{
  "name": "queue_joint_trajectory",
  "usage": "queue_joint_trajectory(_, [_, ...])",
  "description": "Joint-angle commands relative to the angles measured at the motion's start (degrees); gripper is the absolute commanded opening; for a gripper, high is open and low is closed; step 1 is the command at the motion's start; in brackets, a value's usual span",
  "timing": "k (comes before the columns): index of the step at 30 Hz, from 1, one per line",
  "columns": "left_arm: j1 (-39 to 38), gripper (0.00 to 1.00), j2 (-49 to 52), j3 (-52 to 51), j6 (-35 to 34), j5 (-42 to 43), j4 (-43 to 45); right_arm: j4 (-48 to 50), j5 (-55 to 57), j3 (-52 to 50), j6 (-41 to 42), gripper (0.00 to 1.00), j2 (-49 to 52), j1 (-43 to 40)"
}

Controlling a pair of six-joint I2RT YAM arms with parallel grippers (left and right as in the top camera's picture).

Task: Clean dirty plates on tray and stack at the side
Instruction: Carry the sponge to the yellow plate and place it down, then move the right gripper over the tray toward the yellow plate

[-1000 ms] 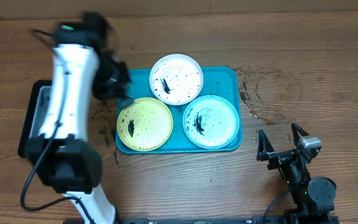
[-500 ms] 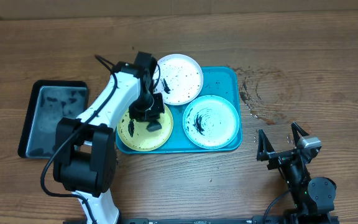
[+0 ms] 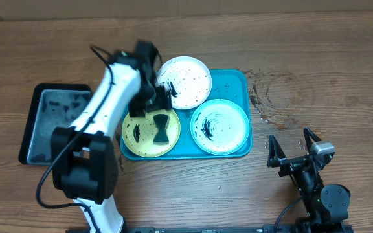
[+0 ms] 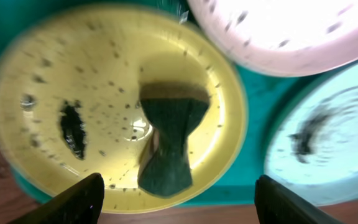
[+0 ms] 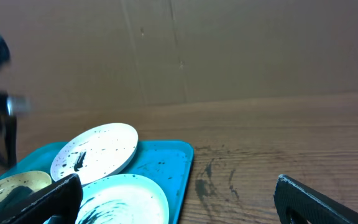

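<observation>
Yellow-green plate [image 3: 144,141]: sponge [image 3: 160,129] lies on it; left arm [image 3: 105,103] hides top rim overhead. Left-wrist view motion-blurred. Left gripper [image 4: 182,205] jaws wide apart, empty; right gripper [image 3: 291,147] jaws apart too.

Blurred white plate [image 4: 278,31] and mint plate [image 4: 334,149], cropped by frame edges.

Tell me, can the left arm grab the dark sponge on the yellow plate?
Probably yes. The left tool hangs open right above the sponge, which lies bare on the yellow plate, with nothing between them.
</observation>
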Motion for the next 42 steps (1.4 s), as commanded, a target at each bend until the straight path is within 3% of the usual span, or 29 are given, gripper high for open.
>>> queue_joint_trajectory(1, [2.78, 0.78, -3.96, 9.53, 0.81, -0.52, -3.72, 0.33, 0.52, -0.59, -0.42, 1.00, -0.50, -0.17])
queue_joint_trajectory(4, [5.16, 0.83, -8.00, 12.50, -0.44, -3.21, -6.43, 0.33, 0.52, -0.59, -0.42, 1.00, -0.50, -0.17])
queue_joint_trajectory(7, [7.76, 0.99, -11.23, 12.50, -1.40, -5.86, -7.96, 0.31, 0.52, -0.59, -0.42, 1.00, -0.50, -0.17])
queue_joint_trajectory(17, [10.84, 1.00, -10.93, 10.58, -1.64, -10.56, -11.93, 0.31, 1.16, -0.59, -0.42, 1.00, -0.50, -0.17])
queue_joint_trajectory(23, [10.64, 1.00, -9.33, 9.31, -2.05, -8.28, -11.85, 12.07, -15.28, -0.59, 17.51, 1.00, -0.50, -0.13])
queue_joint_trajectory(26, [10.64, 1.00, -8.59, 9.31, -2.03, -6.93, -12.26, 18.75, -19.82, -0.59, 18.36, 1.00, -0.50, -0.13])
queue_joint_trajectory(30, [10.64, 1.00, -8.11, 9.31, -2.01, -6.95, -12.94, 37.94, -22.71, 0.52, 18.32, 1.00, -0.50, -0.13])
queue_joint_trajectory(32, [10.64, 1.00, -8.11, 9.31, -2.01, -6.95, -13.05, 39.54, -21.29, 4.44, 18.29, 1.00, -0.26, -0.28])
queue_joint_trajectory(36, [10.64, 1.00, -8.11, 9.31, -1.99, -6.21, -13.88, 19.47, -25.53, 21.09, 14.97, 1.00, 5.55, -0.28])
queue_joint_trajectory(40, [10.64, 1.00, -8.11, 9.31, -2.05, -5.27, -14.03, -8.87, -30.86, 40.96, 6.12, 1.00, 20.00, -0.28])
queue_joint_trajectory(42, [10.64, 1.00, -8.11, 9.31, -2.05, -3.67, -14.03, -19.45, -36.81, 50.29, 5.84, 1.00, 29.62, -0.13])
